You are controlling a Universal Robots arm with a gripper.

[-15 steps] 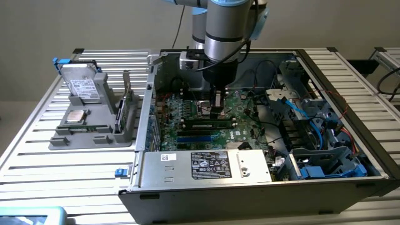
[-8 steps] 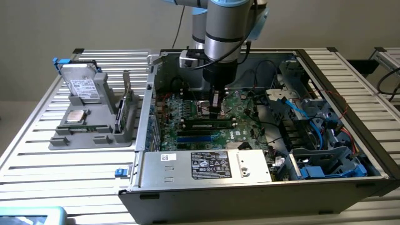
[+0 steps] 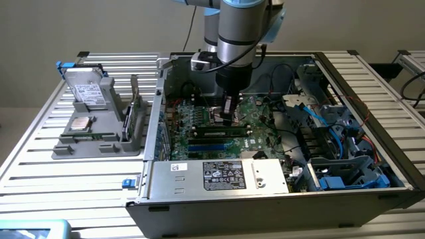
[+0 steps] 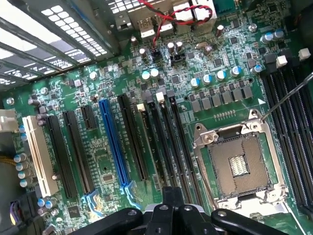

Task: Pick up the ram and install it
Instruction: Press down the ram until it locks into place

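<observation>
From where I sit, the back of the scene is a plain beige wall point(image 3: 99, 25), evenly lit, with no hard shadows on it. The table point(image 3: 59, 174) is built of silver ribbed metal slats running across, and it fills most of the exterior view. At the exterior view's right a second slatted surface point(image 3: 413, 59) stands apart from mine, with a dark gap between them. A pale floor point(image 3: 15, 127) shows at the exterior view's left, beyond the table's edge.
</observation>
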